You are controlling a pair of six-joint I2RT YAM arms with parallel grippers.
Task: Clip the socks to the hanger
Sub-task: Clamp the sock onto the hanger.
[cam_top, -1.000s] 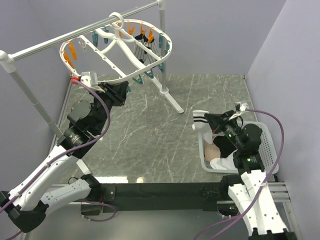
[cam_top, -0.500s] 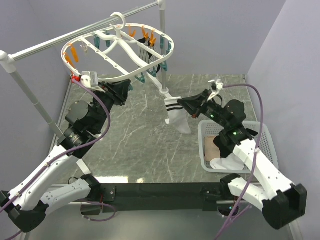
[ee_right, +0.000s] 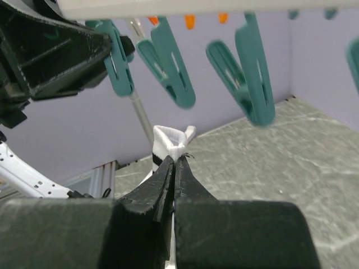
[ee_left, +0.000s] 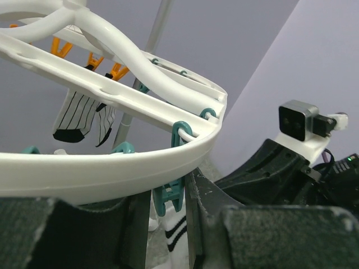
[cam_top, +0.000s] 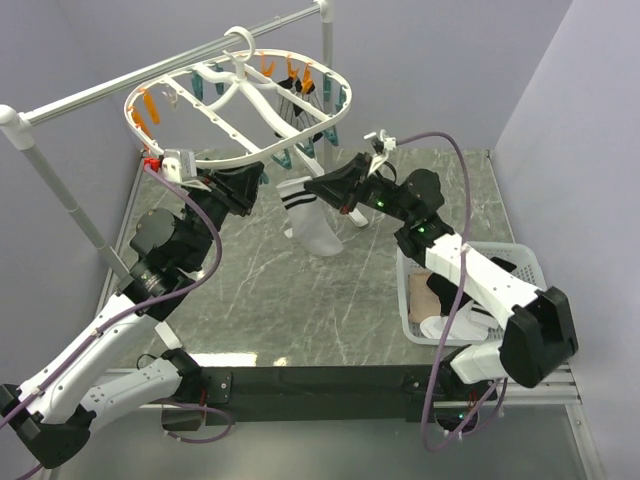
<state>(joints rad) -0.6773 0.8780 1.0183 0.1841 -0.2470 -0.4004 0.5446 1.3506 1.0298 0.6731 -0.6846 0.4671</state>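
Note:
The white oval hanger (cam_top: 232, 160) hangs by its hook from the rail, with orange and teal clips round its rim. My left gripper (cam_top: 250, 182) is at the near rim. In the left wrist view its jaws (ee_left: 166, 208) are closed around a teal clip (ee_left: 168, 196) under the rim (ee_left: 112, 168). My right gripper (cam_top: 312, 188) is shut on the cuff of a white sock with black stripes (cam_top: 305, 218). It holds the sock hanging just right of the left gripper, below the teal clips (ee_right: 168, 73). The cuff (ee_right: 168, 143) sticks up past my right gripper (ee_right: 175, 162). A thin-striped sock (ee_left: 84, 115) hangs clipped at the far side.
A white lattice basket (cam_top: 530, 265) at the right holds a pinkish-beige sock (cam_top: 425, 295), a white sock (cam_top: 445, 325) and a dark one. The silver rail (cam_top: 120, 82) runs diagonally from the left edge up to the top middle, and one leg (cam_top: 345, 205) comes down behind the right gripper. Walls close in on three sides.
The right arm has swung left from over the basket, carrying the white striped sock up to the hanger's near rim. The left gripper stays at the rim, and the hanger has shifted slightly.

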